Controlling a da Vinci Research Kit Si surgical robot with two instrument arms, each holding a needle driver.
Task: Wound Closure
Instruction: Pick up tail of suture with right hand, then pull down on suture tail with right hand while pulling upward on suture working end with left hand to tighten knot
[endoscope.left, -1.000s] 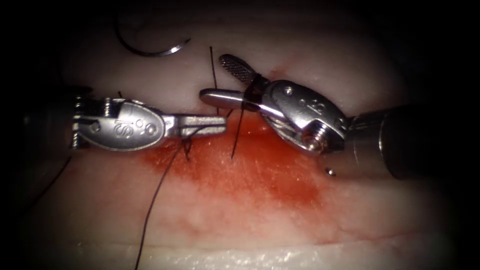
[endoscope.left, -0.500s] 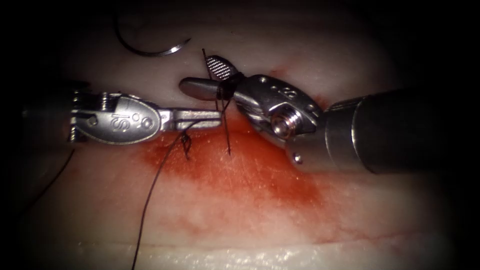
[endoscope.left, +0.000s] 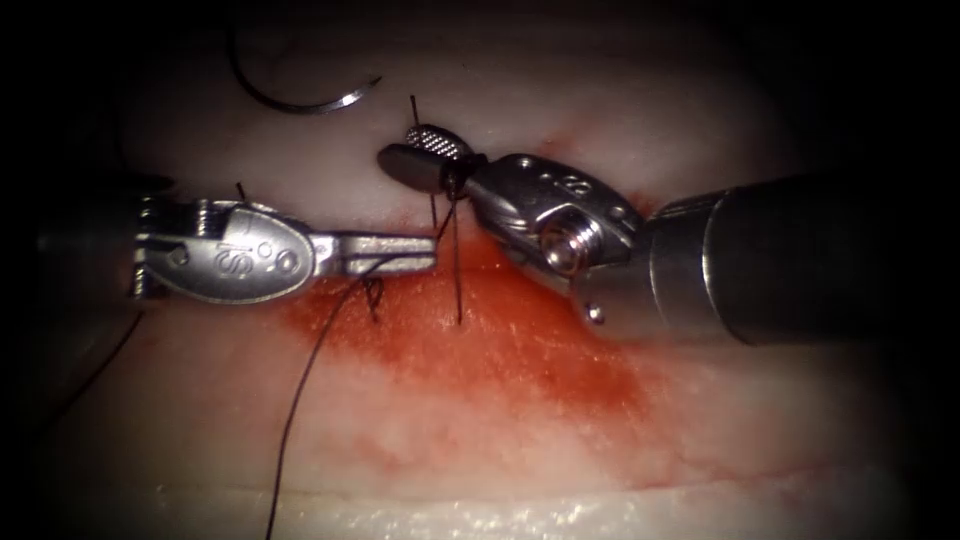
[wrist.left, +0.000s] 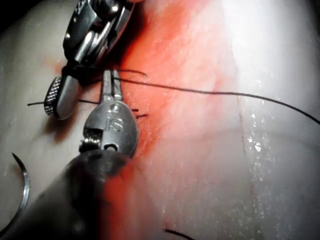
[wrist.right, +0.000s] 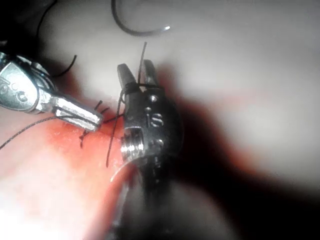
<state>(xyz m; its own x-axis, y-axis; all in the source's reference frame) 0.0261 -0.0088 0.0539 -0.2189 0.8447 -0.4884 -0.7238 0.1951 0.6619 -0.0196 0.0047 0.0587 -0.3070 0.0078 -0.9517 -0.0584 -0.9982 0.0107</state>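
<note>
Needle: lies loose on the pale tissue toward its far-left corner, held by neither tool and not in the tissue; its curve opens away from the cut, its point toward the right. The same needle shows in the left wrist view and the right wrist view.

Left tool: comes in level from the left, jaws closed on the thread just above the stitch; the long strand runs from those jaws down toward the tissue's near edge. It also shows in the left wrist view and the right wrist view.

Right tool: sits just right of and beyond the left tool's tip, jaws parted a little, with thread wound around them near their base and a short thread end hanging down to the red fluid. Whether the jaws pinch that thread cannot be told. It appears too in the right wrist view.

Stitch: a small dark knot sits at the cut, directly under the left tool's jaws.

Key relation: the short thread end stands nearly upright, across the level line of the left jaws, between the two tools; the right tool is the nearer to it, while the needle lies well apart, beyond and left of both.
</note>
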